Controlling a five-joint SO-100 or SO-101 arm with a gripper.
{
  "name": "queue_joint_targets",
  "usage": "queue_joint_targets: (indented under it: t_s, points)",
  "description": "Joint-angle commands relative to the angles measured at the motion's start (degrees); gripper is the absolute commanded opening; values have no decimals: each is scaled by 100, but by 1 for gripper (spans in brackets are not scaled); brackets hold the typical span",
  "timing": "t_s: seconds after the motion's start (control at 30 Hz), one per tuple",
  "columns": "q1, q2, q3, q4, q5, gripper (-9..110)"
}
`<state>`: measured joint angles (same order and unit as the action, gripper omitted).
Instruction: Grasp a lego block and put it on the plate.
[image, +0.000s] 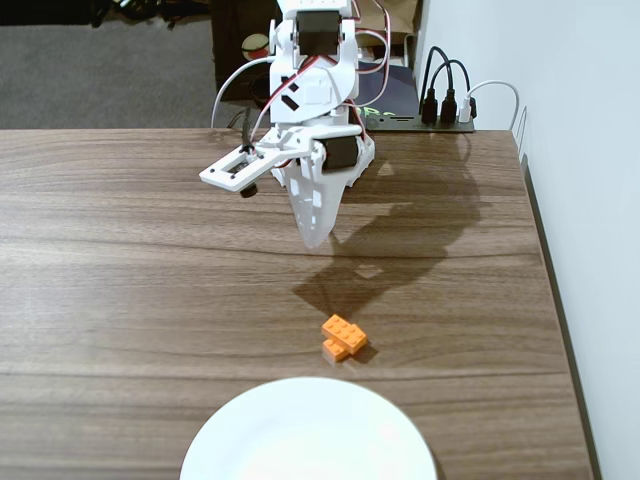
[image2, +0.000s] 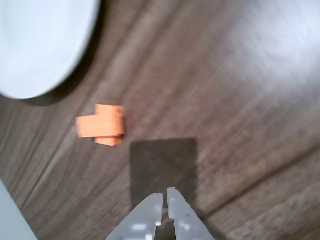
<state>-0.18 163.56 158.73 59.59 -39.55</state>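
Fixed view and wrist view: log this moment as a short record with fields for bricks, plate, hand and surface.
bricks: two orange lego blocks touching in a crossed, overlapping pile on the table; whether stacked or clipped is unclear
plate: white plate, nothing on it, apart from the bricks
hand: hand raised above the table, fingertips nearly together, holding nothing
surface: dark wood-grain table
task state: no brick grasped yet

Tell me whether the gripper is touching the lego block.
Apart. The fixed view shows the gripper raised above the table, with bare wood between it and the lego block.
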Motion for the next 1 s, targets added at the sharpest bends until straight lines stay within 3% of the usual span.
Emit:
queue_joint_targets:
  t_s: [0.0, 0.2, 0.67, 0.97]
  points:
    - [18, -290, -536, -88, -598, 1]
    - [123, -879, -1125, -44, -1644, 1]
    - [308, -2303, -2232, -97, -2927, 1]
    - [536, -3234, -3129, -193, -4702, 1]
